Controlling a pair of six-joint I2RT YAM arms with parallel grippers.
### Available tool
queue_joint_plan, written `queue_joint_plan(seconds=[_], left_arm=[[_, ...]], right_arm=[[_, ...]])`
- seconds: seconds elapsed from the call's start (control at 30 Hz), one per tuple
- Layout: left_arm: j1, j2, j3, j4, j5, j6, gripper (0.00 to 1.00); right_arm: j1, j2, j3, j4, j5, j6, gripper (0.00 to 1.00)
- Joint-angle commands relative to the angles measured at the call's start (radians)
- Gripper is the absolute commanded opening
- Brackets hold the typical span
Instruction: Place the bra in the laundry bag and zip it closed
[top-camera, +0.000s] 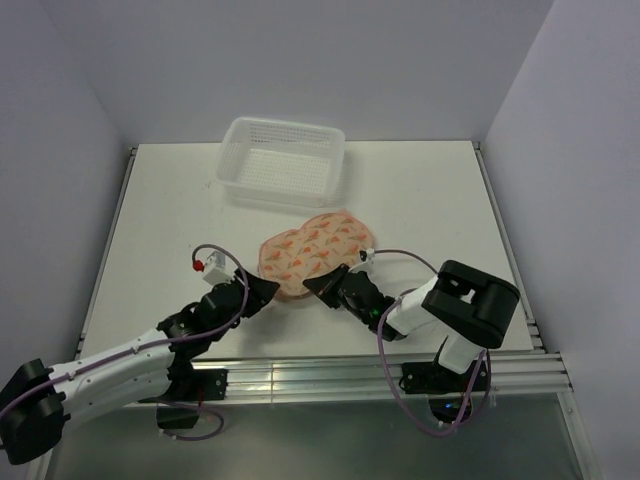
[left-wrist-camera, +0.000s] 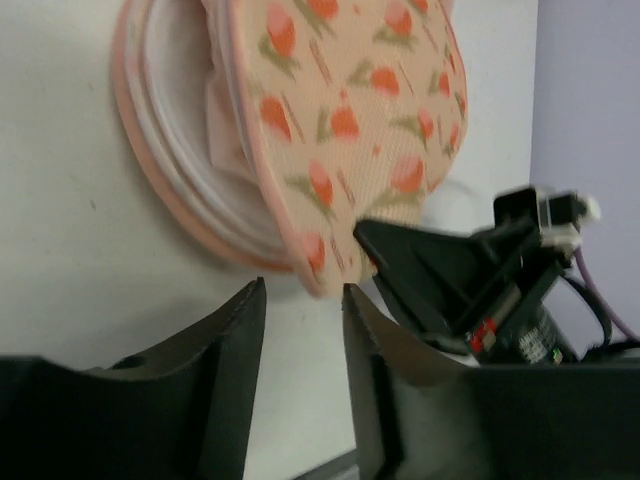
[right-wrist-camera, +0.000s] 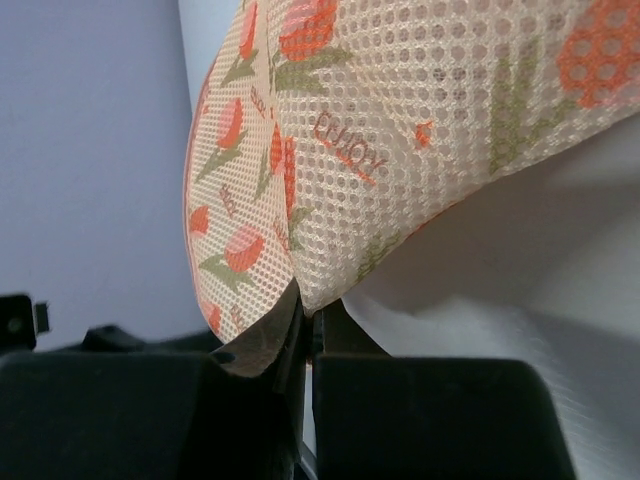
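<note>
**While the right gripper (right-wrist-camera: 305, 310) pins the flap, the left gripper (left-wrist-camera: 305, 290) faces the open seam**

Since its jaws are pressed together on the near rim of the printed top flap of the laundry bag (top-camera: 315, 248), the right holds that flap lifted. The left, jaws spread and empty, sits just short of the bag's near-left end, nearer the gaping zipper edge. Pale pink bra (left-wrist-camera: 222, 115) fabric shows inside. The bag's long axis runs from near-left toward the table (top-camera: 430, 200)'s far-right corner.
</note>
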Motion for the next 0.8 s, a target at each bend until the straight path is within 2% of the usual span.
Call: queue_joint_plan(seconds=[0.0, 0.03, 0.07, 0.1, 0.17, 0.2, 0.23, 0.3, 0.4, 0.47, 0.63, 0.67, 0.7, 0.77], left_arm=[[-0.127, -0.097, 0.018, -0.169, -0.114, 0.036, 0.39], [-0.159, -0.105, 0.003, -0.181, -0.151, 0.013, 0.28], [-0.199, -0.108, -0.003, -0.175, -0.168, 0.004, 0.22], [-0.284, -0.090, -0.008, -0.170, -0.192, -0.003, 0.16], [-0.378, -0.041, -0.003, -0.154, -0.296, -0.032, 0.10], [-0.446, 0.035, 0.007, -0.128, -0.324, -0.029, 0.12], [-0.460, 0.085, 0.021, -0.102, -0.340, -0.003, 0.17], [-0.465, 0.230, 0.085, -0.091, -0.372, 0.002, 0.27], [-0.459, 0.367, 0.158, 0.006, -0.435, 0.060, 0.42], [-0.437, 0.413, 0.184, 0.047, -0.450, 0.114, 0.47], [-0.357, 0.475, 0.176, 0.254, -0.398, 0.249, 0.49], [-0.351, 0.486, 0.182, 0.256, -0.396, 0.260, 0.48], [-0.341, 0.510, 0.196, 0.259, -0.393, 0.279, 0.42], [-0.337, 0.530, 0.205, 0.267, -0.396, 0.293, 0.36]], right_arm=[[-0.001, -0.041, 0.057, -0.065, 0.043, 0.012, 0.00], [-0.001, -0.041, 0.070, -0.076, 0.043, 0.014, 0.00], [0.000, -0.041, 0.078, -0.089, 0.043, 0.014, 0.00], [0.000, -0.041, 0.083, -0.099, 0.043, 0.015, 0.00], [0.000, -0.043, 0.095, -0.111, 0.042, 0.015, 0.00], [0.003, -0.044, 0.097, -0.114, 0.040, 0.015, 0.00], [0.006, -0.044, 0.100, -0.116, 0.040, 0.014, 0.00], [0.008, -0.046, 0.100, -0.122, 0.040, 0.015, 0.00], [0.016, -0.050, 0.092, -0.122, 0.037, 0.018, 0.00], [0.017, -0.055, 0.083, -0.122, 0.034, 0.020, 0.00], [0.019, -0.079, 0.071, -0.137, 0.025, 0.001, 0.00], [0.019, -0.079, 0.071, -0.136, 0.016, 0.000, 0.00], [0.017, -0.079, 0.072, -0.133, 0.008, -0.003, 0.00], [0.019, -0.079, 0.072, -0.128, -0.003, 0.006, 0.00]])
